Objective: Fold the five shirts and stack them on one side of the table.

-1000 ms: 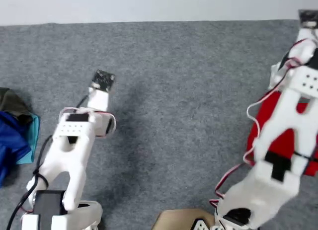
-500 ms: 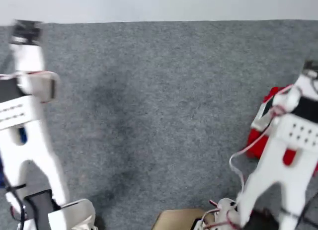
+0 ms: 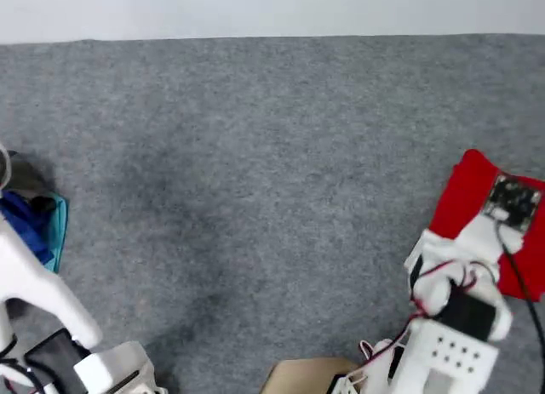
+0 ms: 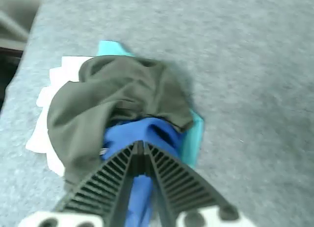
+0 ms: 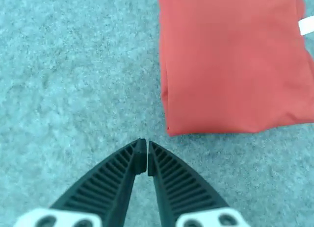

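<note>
Hanging left gripper (image 4: 143, 147), jaws pinched together on nothing, directly over the left pile (image 4: 113, 99), far nearer than right gripper (image 5: 143, 144), likewise closed.

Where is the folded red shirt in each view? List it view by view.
High view: red shirt at the right edge, partly under the right arm.
Right wrist view: red shirt just beyond the right gripper.
Left wrist view: faces the shirt pile.
Shared landmark: grey mat.
</note>
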You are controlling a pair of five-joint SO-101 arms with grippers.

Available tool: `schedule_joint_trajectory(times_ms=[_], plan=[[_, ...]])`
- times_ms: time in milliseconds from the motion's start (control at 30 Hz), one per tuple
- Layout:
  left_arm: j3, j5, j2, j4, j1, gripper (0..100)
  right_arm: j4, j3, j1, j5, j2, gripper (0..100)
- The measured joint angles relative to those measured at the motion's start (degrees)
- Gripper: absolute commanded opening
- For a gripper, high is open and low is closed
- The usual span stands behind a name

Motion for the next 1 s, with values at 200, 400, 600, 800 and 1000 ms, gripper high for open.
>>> schedule_joint_trajectory(times_ms=[200, 400, 600, 800, 1000], plan=[[0.00, -2.11, 4.40, -5.45, -6.51, 8, -5.10, 10.29, -0.09, 3.16, -6.68, 0.9], [-1.49, -6.15, 13.27, -7.03, -12.40, 9, -5.89, 16.70, -2.81, 3.69, -13.36, 0.9], [-5.89, -6.24, 14.68, -10.02, -14.86, 9, -5.89, 25.67, -8.97, 3.87, -25.58, 0.9], [-6.86, -6.24, 15.91, -12.31, -16.88, 9, -5.19, 30.07, -13.71, 3.87, -31.91, 0.9], [-6.86, -6.24, 21.98, -12.75, -19.34, 14, -5.19, 33.85, -15.30, 3.87, -32.35, 0.9]])
